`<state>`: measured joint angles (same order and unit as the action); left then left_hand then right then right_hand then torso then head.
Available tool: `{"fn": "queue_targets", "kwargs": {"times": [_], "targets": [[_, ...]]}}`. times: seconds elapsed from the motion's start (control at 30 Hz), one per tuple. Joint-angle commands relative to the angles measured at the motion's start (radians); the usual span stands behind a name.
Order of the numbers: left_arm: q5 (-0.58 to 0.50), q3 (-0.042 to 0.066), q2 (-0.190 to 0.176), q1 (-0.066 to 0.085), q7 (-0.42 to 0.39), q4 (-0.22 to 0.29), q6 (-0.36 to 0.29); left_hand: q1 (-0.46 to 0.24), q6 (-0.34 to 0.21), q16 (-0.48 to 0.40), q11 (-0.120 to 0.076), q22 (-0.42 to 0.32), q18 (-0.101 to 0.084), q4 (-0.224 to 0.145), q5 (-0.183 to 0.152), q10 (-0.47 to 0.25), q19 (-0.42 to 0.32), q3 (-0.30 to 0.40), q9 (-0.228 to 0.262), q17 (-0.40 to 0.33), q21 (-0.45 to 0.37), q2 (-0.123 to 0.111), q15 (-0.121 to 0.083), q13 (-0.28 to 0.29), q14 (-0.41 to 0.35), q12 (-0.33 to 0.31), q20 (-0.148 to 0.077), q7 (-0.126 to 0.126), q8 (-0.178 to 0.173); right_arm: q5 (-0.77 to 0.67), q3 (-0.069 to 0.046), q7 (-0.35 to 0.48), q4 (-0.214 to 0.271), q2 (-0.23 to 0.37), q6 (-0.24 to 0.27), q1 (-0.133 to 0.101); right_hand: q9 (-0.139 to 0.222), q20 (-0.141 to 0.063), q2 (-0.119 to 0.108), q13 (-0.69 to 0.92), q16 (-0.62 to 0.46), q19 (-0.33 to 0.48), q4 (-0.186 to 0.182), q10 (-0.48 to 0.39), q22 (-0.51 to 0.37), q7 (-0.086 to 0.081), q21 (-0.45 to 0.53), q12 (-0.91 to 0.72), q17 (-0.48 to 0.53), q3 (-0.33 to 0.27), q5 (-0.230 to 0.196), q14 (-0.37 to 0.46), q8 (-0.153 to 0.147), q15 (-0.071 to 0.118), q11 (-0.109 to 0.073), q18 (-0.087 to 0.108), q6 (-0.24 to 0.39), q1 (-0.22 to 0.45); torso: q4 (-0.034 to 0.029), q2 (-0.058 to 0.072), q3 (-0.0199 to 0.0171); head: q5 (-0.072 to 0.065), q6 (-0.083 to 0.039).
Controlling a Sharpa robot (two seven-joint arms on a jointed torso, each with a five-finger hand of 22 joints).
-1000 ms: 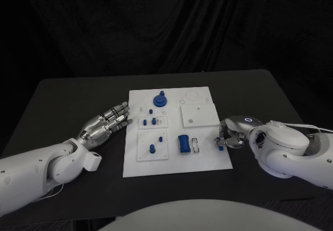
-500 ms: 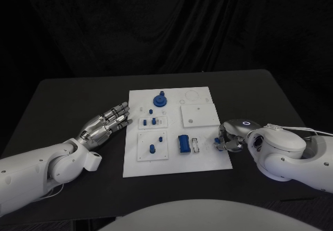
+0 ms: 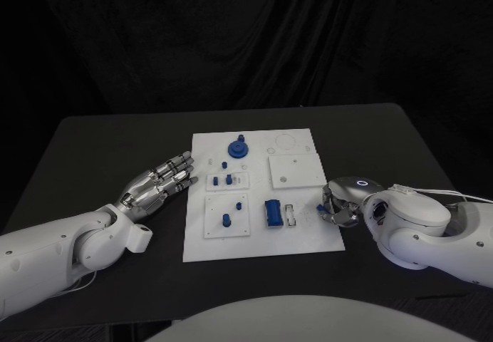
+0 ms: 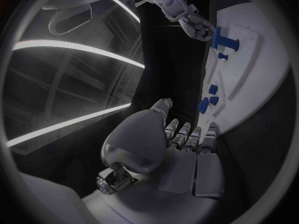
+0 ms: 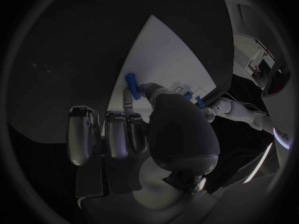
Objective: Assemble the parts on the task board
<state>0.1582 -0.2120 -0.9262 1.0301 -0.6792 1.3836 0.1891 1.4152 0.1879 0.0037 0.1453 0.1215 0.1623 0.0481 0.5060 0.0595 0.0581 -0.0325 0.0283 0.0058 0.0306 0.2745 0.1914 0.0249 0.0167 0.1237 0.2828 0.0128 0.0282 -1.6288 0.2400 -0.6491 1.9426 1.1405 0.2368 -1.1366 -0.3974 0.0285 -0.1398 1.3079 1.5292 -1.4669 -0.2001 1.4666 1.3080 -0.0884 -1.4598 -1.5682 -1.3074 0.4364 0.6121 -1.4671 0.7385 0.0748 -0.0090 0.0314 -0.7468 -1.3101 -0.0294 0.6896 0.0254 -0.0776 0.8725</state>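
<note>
One blue peg (image 5: 131, 80) between right hand (image 5: 149, 134) fingers (image 5: 147, 90).

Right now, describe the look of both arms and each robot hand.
Both arms are glossy white with rounded shells. The left robot hand is silver metal with segmented fingers. The right robot hand is silver too; a glowing ring marking sits on its wrist, and a thin white cable runs along that forearm.

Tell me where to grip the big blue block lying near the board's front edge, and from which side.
Grip the blue block across its long side faces, probably coming straight down from above: it lies flat on the task board, with a small white piece close on its right, so fingers there need care.
</note>
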Motion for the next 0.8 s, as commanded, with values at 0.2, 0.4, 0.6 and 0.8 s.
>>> {"fn": "queue_targets", "kwargs": {"times": [0.2,0.4,0.6,0.8], "targets": [[-0.006,0.001,0.002,-0.003,-0.054,0.002,0.014,-0.009,0.000,0.006,0.006,0.001,0.003,-0.001,0.005,0.002,-0.001,0.009,0.001,0.001,0.005,0.003,0.005,0.002,0.002,0.008,0.005,0.005,0.004,0.307,0.007,0.058,0.004,-0.001,0.174,0.010,-0.015,0.007,-0.020,0.263,-0.008,-0.046,0.071,0.104,0.220,0.021,0.010,-0.003,-0.145,0.096,-0.030,-0.080,-0.019,-0.001,0.000,0.001,-0.039,0.019,-0.0004,0.000,0.0005,0.003,0.000],[-0.006,0.001,0.001,-0.004,-0.054,0.002,0.015,-0.010,0.000,0.007,0.009,0.001,0.003,-0.002,0.005,0.003,0.000,0.011,0.001,0.002,0.006,0.003,0.006,0.002,0.003,0.010,0.005,0.006,0.003,0.581,0.007,0.112,0.015,-0.002,0.258,-0.020,-0.021,0.007,-0.023,0.263,-0.011,-0.046,0.076,0.104,0.220,0.021,0.010,-0.003,-0.138,0.103,-0.024,-0.080,-0.023,-0.001,0.000,0.001,-0.046,0.038,-0.0010,0.000,0.0004,0.002,0.000],[-0.006,0.001,0.002,-0.004,-0.053,0.002,0.015,-0.010,0.000,0.007,0.009,0.001,0.003,-0.002,0.005,0.003,0.000,0.011,0.001,0.002,0.006,0.003,0.006,0.002,0.003,0.010,0.005,0.006,0.003,0.720,0.007,0.139,0.017,-0.014,0.283,-0.049,-0.027,0.007,-0.023,0.263,-0.011,-0.047,0.078,0.104,0.221,0.023,0.009,-0.003,-0.136,0.104,-0.020,-0.080,-0.023,0.000,-0.001,0.000,-0.050,0.053,-0.0001,0.000,0.0006,0.001,0.000],[-0.006,0.001,0.003,-0.004,-0.052,0.001,0.016,-0.010,0.001,0.007,0.010,0.002,0.003,-0.003,0.005,0.004,0.000,0.011,0.001,0.002,0.006,0.002,0.006,0.002,0.004,0.011,0.005,0.006,0.003,0.849,0.007,0.150,0.006,-0.038,0.277,-0.061,-0.033,0.007,-0.022,0.263,-0.012,-0.047,0.077,0.104,0.221,0.025,0.009,-0.003,-0.134,0.099,-0.023,-0.079,-0.026,0.001,-0.003,0.000,-0.050,0.073,-0.0005,0.000,0.0008,0.002,0.000]]}}
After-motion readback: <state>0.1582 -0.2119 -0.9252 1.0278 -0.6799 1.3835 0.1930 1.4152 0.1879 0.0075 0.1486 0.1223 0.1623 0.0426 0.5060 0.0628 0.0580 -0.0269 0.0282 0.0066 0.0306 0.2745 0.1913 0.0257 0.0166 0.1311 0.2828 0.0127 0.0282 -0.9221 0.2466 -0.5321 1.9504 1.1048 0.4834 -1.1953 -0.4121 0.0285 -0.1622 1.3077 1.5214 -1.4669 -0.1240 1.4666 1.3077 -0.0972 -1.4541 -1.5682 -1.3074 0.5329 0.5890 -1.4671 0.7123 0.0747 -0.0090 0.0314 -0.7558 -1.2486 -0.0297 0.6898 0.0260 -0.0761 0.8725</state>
